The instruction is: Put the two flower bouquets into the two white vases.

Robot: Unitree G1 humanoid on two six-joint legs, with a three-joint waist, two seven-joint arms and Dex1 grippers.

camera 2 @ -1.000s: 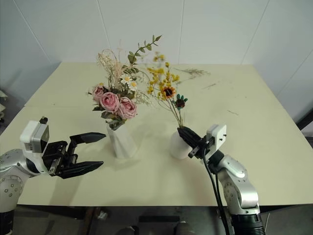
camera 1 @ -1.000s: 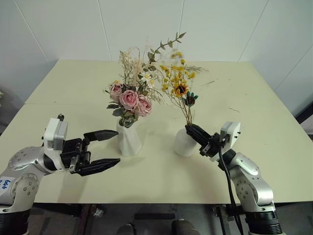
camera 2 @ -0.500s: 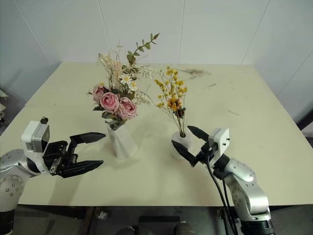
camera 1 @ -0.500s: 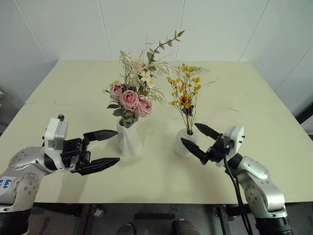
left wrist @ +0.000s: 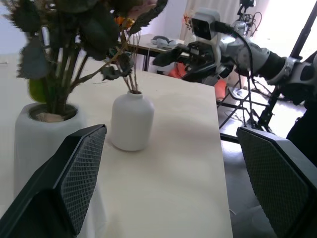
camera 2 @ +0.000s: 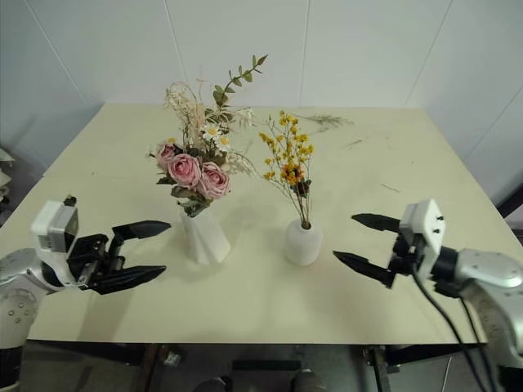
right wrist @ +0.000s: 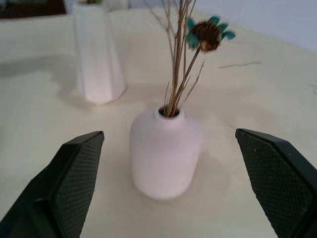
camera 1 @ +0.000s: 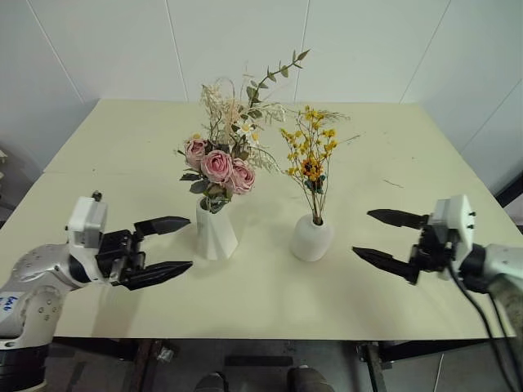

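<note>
Both grippers, left (camera 1: pixel 167 246) and right (camera 1: pixel 388 240), are hanging apart, empty. The slim bouquet (camera 1: pixel 311 163) is probably sitting loosely; bumping the small vase (camera 1: pixel 311 238) could topple it.

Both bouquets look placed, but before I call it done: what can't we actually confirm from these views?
- How deep the stems sit: hidden inside the twisted vase and the rounded vase in every view.
- Top of the slim yellow bouquet: cut off in the right wrist view.
- Pink rose bouquet: dark and cropped in the left wrist view.
- Small twigs on the table: too small to identify.
</note>
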